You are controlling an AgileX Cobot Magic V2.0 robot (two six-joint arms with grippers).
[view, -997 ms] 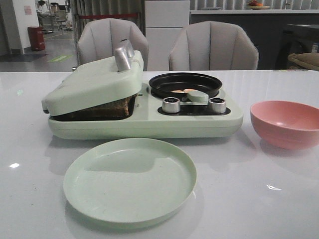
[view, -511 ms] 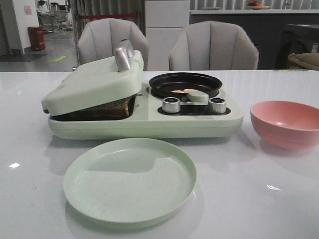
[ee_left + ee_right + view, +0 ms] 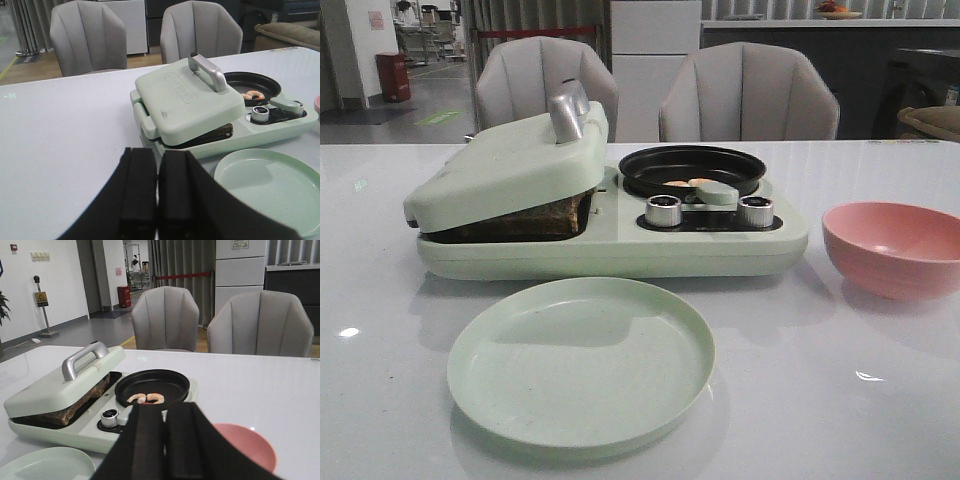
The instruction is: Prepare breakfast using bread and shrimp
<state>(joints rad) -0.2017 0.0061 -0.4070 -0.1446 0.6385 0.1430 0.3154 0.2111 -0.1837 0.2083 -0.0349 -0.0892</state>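
A mint-green breakfast maker (image 3: 620,245) stands mid-table. Under its tilted lid (image 3: 505,170) the bread (image 3: 535,218) lies pressed, only its dark crust edge showing (image 3: 70,407). Two pale orange shrimp (image 3: 146,398) rest in the black round pan (image 3: 692,170) on the maker's right half. In the left wrist view, the left gripper (image 3: 157,155) is shut and empty, held back from the maker's near left corner. The right wrist view shows the right gripper (image 3: 165,412) shut and empty too, hovering short of the pan. Neither gripper appears in the front view.
An empty green plate (image 3: 580,360) lies in front of the maker. To the right stands an empty pink bowl (image 3: 892,248). Two silver knobs (image 3: 663,211) and a pan handle (image 3: 717,193) sit on the maker's front. Two grey chairs (image 3: 748,92) stand behind the table.
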